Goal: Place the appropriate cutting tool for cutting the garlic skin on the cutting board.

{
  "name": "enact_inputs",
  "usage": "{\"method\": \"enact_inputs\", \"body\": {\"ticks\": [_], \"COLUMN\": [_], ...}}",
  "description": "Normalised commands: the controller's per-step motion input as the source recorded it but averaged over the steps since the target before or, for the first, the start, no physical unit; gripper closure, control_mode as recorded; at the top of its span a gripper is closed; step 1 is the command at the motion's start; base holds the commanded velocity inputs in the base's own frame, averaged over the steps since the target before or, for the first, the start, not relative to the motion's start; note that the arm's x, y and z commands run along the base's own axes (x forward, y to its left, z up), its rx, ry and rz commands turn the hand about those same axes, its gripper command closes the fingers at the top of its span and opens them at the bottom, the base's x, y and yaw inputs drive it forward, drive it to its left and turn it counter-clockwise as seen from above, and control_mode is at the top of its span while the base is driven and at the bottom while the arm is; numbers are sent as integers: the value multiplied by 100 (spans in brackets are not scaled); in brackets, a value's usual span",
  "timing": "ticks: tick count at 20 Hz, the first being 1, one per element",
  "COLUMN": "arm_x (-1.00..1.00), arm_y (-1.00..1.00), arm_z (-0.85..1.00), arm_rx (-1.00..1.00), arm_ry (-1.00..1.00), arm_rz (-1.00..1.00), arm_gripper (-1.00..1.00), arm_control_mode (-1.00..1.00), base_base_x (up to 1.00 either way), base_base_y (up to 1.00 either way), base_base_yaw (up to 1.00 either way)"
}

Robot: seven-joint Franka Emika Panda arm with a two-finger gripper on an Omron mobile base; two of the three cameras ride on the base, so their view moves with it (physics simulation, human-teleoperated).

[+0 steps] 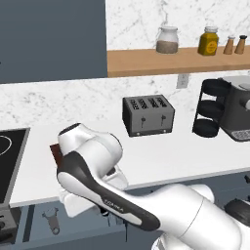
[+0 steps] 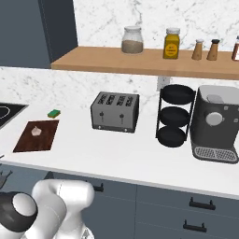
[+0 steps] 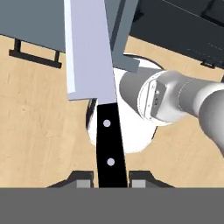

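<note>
Black-handled and silver-bladed, the knife (image 3: 97,87) sat between the two dark fingertips of the gripper (image 3: 108,181) in the hand view, the jaws closed on the riveted handle at either side and the broad blade running away from the hand toward the top of the picture. Beyond the blade lay pale wooden flooring and dark grey cabinet fronts with black handles. In the left base view the arm was folded low in front of the counter edge, its elbow covering most of the cutting board (image 1: 55,154), of which just a reddish-brown corner showed. Below the counter edge a grey Y-shaped peeler (image 1: 51,220) lay in an open drawer. The right base view gave the board (image 2: 36,136) in full, flat on the white counter near its front edge, with the garlic (image 2: 35,131) resting on its far half. A small green-and-yellow sponge (image 2: 54,113) sat just behind the board, and the black stove top (image 2: 9,114) lay to its left. Farther back stood a grey toaster (image 2: 115,111), a black tiered rack (image 2: 173,115) and a coffee machine (image 2: 215,123), under a wooden shelf (image 2: 149,63) carrying jars and shakers.
</note>
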Motion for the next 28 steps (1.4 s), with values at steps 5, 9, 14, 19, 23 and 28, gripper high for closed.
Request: {"method": "enact_inputs", "body": {"ticks": [5, 9, 14, 19, 23, 28], "arm_x": [87, 100, 100, 92, 43, 53], "arm_y": [-63, -24, -17, 2, 20, 4], "arm_z": [3, 0, -2, -30, -49, -30], "arm_rx": [0, 0, 0, -1, 0, 0], "arm_ry": [-4, -9, 0, -2, -10, -3], "arm_rz": [0, 0, 0, 0, -2, -5], "arm_gripper": [100, 100, 100, 100, 100, 100], "arm_control_mode": [-100, -100, -100, -100, -100, -100], "base_base_x": [0, 0, 0, 0, 0, 0], "base_base_y": [0, 0, 0, 0, 0, 0], "base_base_yaw": [0, 0, 0, 0, 0, 0]}}
